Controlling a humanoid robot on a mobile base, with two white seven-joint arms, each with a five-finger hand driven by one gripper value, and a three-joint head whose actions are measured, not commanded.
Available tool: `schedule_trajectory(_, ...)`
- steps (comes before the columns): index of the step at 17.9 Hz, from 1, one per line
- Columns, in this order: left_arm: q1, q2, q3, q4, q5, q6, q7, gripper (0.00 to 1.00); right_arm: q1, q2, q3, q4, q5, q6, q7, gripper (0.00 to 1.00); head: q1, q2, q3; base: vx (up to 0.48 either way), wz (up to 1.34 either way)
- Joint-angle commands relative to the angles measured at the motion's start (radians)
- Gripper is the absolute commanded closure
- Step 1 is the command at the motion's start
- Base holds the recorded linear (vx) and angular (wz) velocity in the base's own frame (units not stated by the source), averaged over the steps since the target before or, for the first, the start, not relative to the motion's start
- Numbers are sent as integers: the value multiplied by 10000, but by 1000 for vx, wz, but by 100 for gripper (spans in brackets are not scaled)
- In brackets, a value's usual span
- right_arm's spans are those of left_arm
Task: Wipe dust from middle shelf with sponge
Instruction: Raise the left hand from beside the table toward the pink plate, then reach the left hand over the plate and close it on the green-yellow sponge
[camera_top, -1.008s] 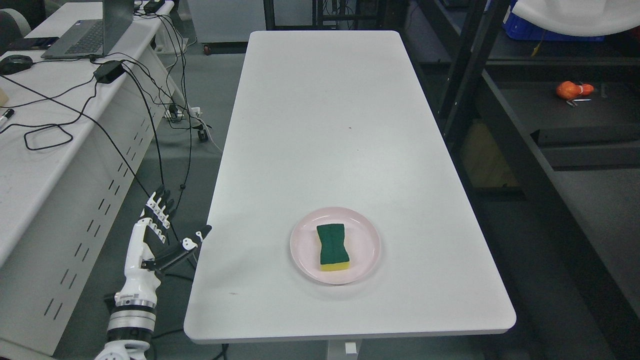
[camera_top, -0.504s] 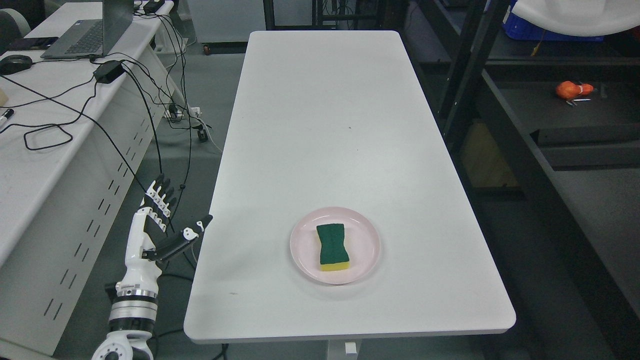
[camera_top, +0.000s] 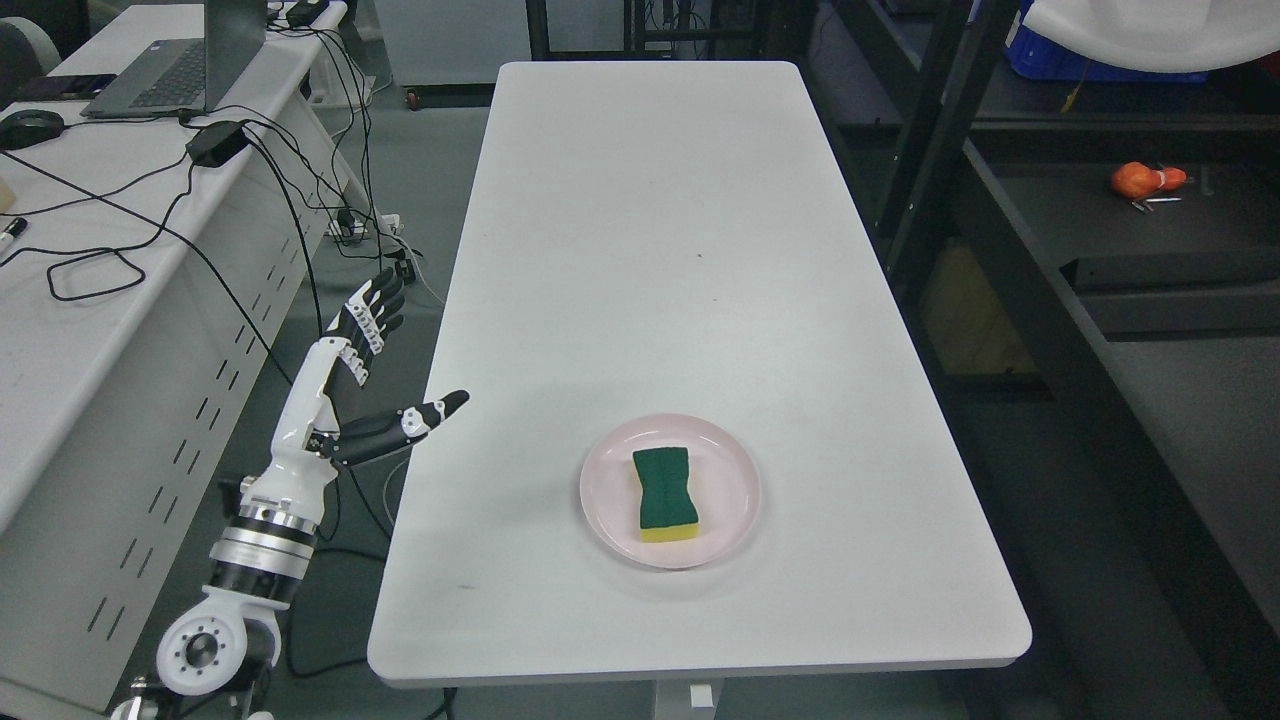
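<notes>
A sponge (camera_top: 666, 494) with a dark green top and a yellow base lies flat on a pale pink plate (camera_top: 730, 470) near the front of the white table (camera_top: 660, 250). My left hand (camera_top: 385, 375) is raised beside the table's left edge, well left of the plate, open with fingers straight and thumb stretched over the table's edge. It holds nothing. A dark shelf unit (camera_top: 1150, 250) stands to the right of the table. My right arm is out of sight.
A white desk (camera_top: 90, 300) with a laptop (camera_top: 170, 70), a power brick and trailing black cables stands on the left. An orange object (camera_top: 1148, 180) lies on the dark shelf at the right. A black upright post (camera_top: 930, 150) rises by the table's right edge.
My left hand has risen and moved forward and to the right, toward the table's left edge, and more of the forearm shows. The sponge and plate have stayed put.
</notes>
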Motion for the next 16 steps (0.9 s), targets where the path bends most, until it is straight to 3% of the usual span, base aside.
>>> schedule_trajectory(1, -298, -847, 105, 507, -197, 370, -328, 1, -13, -174, 0, -175, 0, 722, 7, 0, 0, 0, 0, 0, 0)
schedule_trajectory(5, -466, -984, 91, 598, -380, 1199, -890, 4, 2, -174, 0, -175, 0, 722, 7, 0, 0, 0, 0, 0, 0)
schedule_trajectory(8, -1429, -470, 90, 966, -3023, -116, -3205, 5, 2, -174, 0, -175, 0, 722, 7, 0, 0, 0, 0, 0, 0)
schedule_trajectory(10, -2136, 173, -32, 997, -4455, -685, -3364, 5, 2, -174, 0, -175, 0, 722, 7, 0, 0, 0, 0, 0, 0)
schedule_trajectory(12, -2475, 1321, -1146, 1211, -5561, -1497, -3487, 5, 2, -174, 0, -175, 0, 722, 7, 0, 0, 0, 0, 0, 0)
schedule_trajectory(13, -2734, 2253, -2048, 1349, -6325, -2048, -3518, 6, -13, -174, 0, -175, 0, 738, 7, 0, 0, 0, 0, 0, 0)
schedule_trajectory(16, -3256, 2692, -2502, 1992, -8014, -2603, -3594, 6, 2, -174, 0, -175, 0, 722, 7, 0, 0, 0, 0, 0, 0)
